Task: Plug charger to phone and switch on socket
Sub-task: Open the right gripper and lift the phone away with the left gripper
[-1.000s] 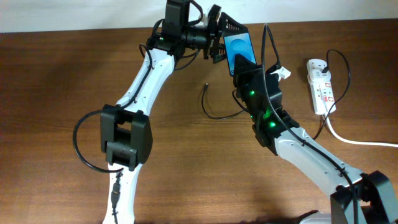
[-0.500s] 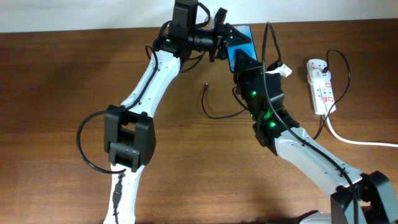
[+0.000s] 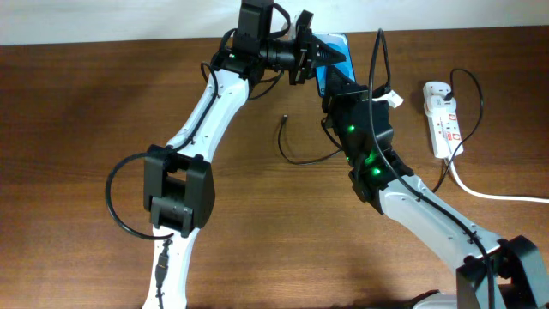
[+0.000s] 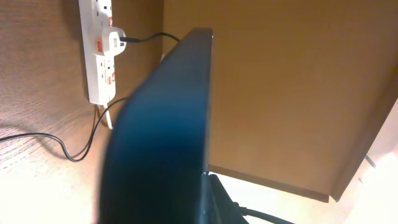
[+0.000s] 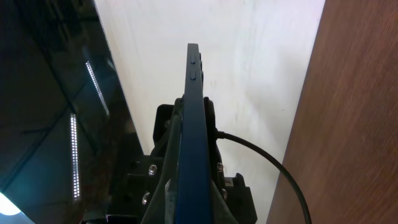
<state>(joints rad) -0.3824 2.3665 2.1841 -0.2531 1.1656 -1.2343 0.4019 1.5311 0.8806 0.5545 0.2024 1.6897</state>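
The phone point(image 3: 337, 49), blue-screened, is held off the table near the far edge, tilted. My left gripper point(image 3: 316, 53) is shut on its left end. My right gripper point(image 3: 337, 84) is shut on its near end. In the left wrist view the phone point(image 4: 161, 137) fills the middle as a dark slab. In the right wrist view its blue edge point(image 5: 191, 124) stands between the fingers point(image 5: 163, 186). The charger's black plug tip point(image 3: 284, 118) lies free on the table, its thin cable point(image 3: 300, 160) looping under the right arm. The socket point(image 3: 443, 116) lies at the right, also seen as the white strip point(image 4: 101, 56).
A white adapter point(image 3: 436, 89) with a black lead sits in the strip's far outlet. The strip's thick white cord point(image 3: 489, 194) runs off to the right. A pale wall runs just behind the table's far edge point(image 3: 446, 31).
My left gripper moved right to the phone and shut on its left end. The phone shifted slightly toward the far edge. The right gripper kept its hold.
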